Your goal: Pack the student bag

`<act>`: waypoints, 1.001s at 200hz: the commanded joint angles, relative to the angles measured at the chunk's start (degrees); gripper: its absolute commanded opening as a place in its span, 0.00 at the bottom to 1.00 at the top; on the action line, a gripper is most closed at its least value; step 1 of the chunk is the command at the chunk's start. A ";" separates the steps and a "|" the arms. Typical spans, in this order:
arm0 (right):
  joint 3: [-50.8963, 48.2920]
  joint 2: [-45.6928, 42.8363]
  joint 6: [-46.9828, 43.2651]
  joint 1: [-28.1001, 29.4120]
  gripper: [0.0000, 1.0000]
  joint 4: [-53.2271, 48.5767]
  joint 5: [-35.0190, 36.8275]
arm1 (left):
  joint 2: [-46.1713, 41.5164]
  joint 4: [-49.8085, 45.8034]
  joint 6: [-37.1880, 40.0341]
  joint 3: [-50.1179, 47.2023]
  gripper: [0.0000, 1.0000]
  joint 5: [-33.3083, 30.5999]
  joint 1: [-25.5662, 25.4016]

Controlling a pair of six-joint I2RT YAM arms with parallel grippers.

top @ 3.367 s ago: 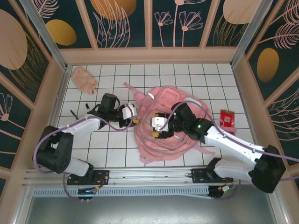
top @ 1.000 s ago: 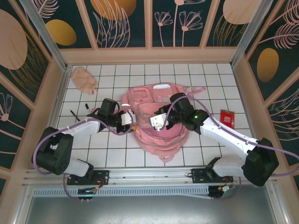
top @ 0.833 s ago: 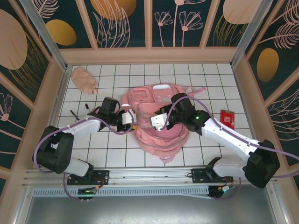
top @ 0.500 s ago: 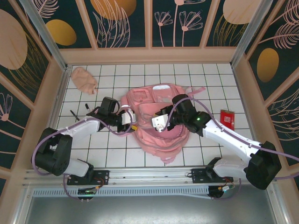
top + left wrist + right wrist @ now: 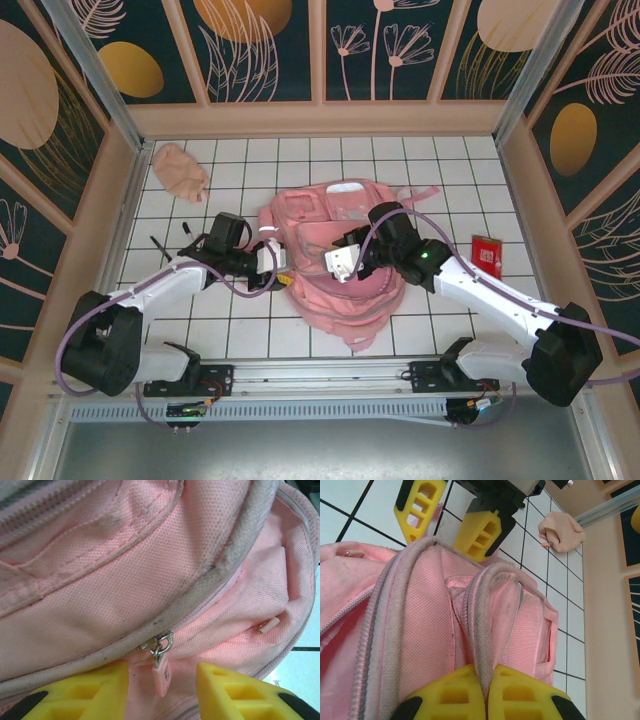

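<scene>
Top external: student bag (image 5: pixel 322 214) lies mid-table, bunched up, with tiles showing on all sides of it. Left gripper (image 5: pixel 268 268) is at the bag's left flank, right gripper (image 5: pixel 338 264) over its middle. Step, as I judge it: opening the bag, one claw holding fabric taut while the other goes for the zip. Nothing looks packed yet. Peach pouch (image 5: pixel 180 170) sits far-left near the wall. Red packet (image 5: pixel 487 251) is right of the bag, close to the right forearm. Free tiles near and left of the bag. The table (image 5: pixel 440 160) is walled on three sides, so wide swings are limited.

Left wrist: left gripper (image 5: pixel 162 669) is open, fingers apart either side of the zip pull (image 5: pixel 162 679), not pinching it. The pull hangs from its slider on the dirty piped seam. Next move calls for closing squarely on that small tab, then drawing along the zip line; the tab is slippery-looking and easy to miss.

Right wrist: right gripper (image 5: pixel 486 677) is clamped tight on the bag's piped edge (image 5: pixel 487 625), lifting a ridge of fabric. The open left gripper (image 5: pixel 450 522) is just beyond, touching the bag's far edge. Pouch (image 5: pixel 562 530) is well apart. The claws are close, so a zip stroke towards the right gripper risks a bump.
</scene>
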 commanded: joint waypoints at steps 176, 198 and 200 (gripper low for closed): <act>-10.15 -5.42 -1.93 9.72 0.00 4.46 2.70 | 5.88 13.04 -18.14 4.34 0.00 -24.57 7.92; -9.89 -5.28 -1.83 9.90 0.00 4.81 2.45 | 9.46 16.26 -22.09 6.16 0.00 -29.90 9.28; -9.85 -5.28 -1.83 9.92 0.00 4.79 2.47 | 9.77 16.26 -22.18 6.40 0.00 -29.97 9.30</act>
